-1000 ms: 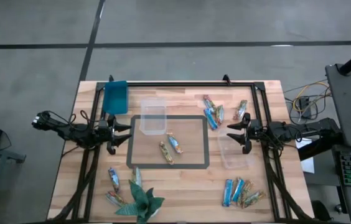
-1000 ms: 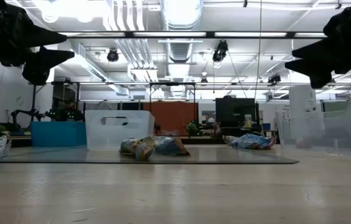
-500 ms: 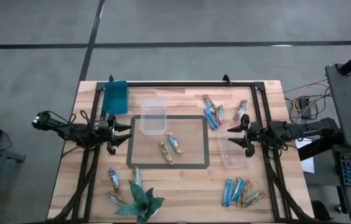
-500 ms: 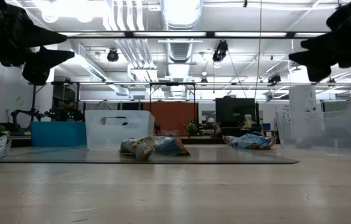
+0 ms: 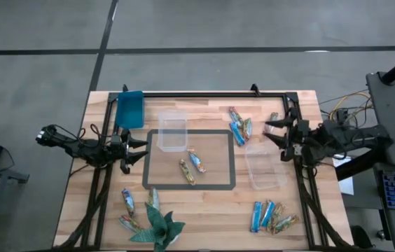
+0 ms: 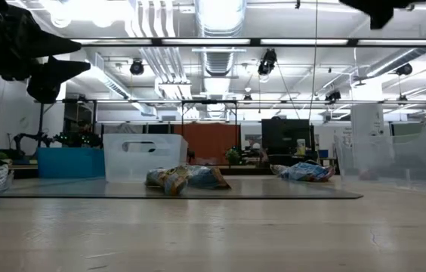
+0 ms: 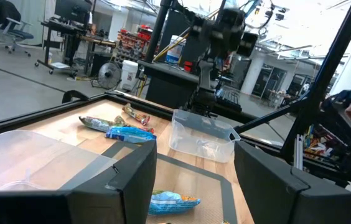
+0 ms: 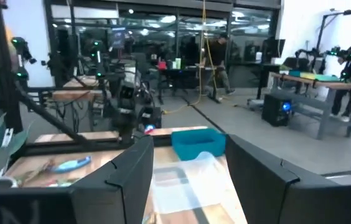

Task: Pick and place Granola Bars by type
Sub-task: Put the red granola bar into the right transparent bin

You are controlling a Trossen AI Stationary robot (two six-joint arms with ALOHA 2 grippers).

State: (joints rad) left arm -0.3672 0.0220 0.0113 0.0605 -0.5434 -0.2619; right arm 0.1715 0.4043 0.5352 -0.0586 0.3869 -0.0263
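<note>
The fingers of the right gripper are seen parted with nothing between them; the gripper is raised above the right side of the table, between a clear tub below it and the cluster of granola bars near the far edge. The left gripper is likewise spread apart and empty, held level at the left edge of the dark-bordered mat, where it waits.

Two bars lie on the mat, one blue and one brown, just beside each other. A second clear tub stands on the mat's far edge, and a blue bin sits at the far left corner. More bars are gathered near the front right and front left, the latter beside a green paper plant.

The step in hand is judged to be an approach: no bar is held and neither tub appears to contain any. Next, one bar must be singled out, the open fingers lowered astride its narrow width, and the matching tub chosen by wrapper colour
</note>
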